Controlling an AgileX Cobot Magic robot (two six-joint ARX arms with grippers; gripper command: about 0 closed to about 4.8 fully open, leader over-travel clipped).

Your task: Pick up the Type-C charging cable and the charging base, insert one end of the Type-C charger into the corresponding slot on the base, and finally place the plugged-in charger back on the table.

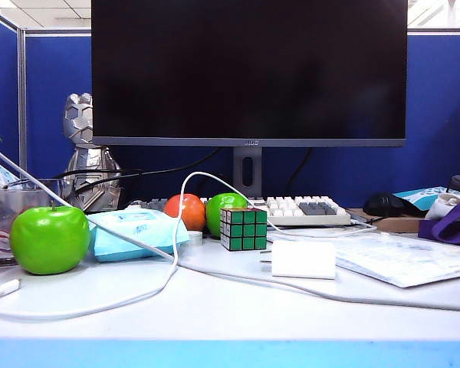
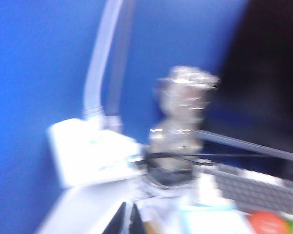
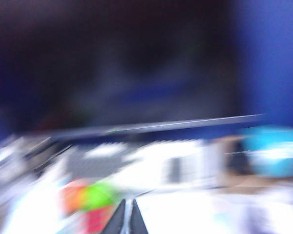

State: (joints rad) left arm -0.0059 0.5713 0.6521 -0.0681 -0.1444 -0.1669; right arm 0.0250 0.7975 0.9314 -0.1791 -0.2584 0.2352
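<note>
Charging cable (image 1: 84, 310) lies nearest, in a loose loop on the white table (image 1: 230, 322) close to its front edge, and the white charging base (image 1: 303, 260) rests just behind it, in front of the Rubik's cube (image 1: 243, 228). Both wrist views are blurred: the left gripper (image 2: 127, 219) and the right gripper (image 3: 127, 218) show dark fingertips pressed together, holding nothing, above the desk.

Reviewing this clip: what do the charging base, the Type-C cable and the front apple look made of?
The charging base: matte white hard plastic, judging by its crisp edges, with short metal-looking prongs. The Type-C charging cable: thin white rubbery sheath, lying in limp curves. The green apple: glossy, even colour with sharp highlights, possibly a plastic replica. Both grippers are shut, away from them.
</note>
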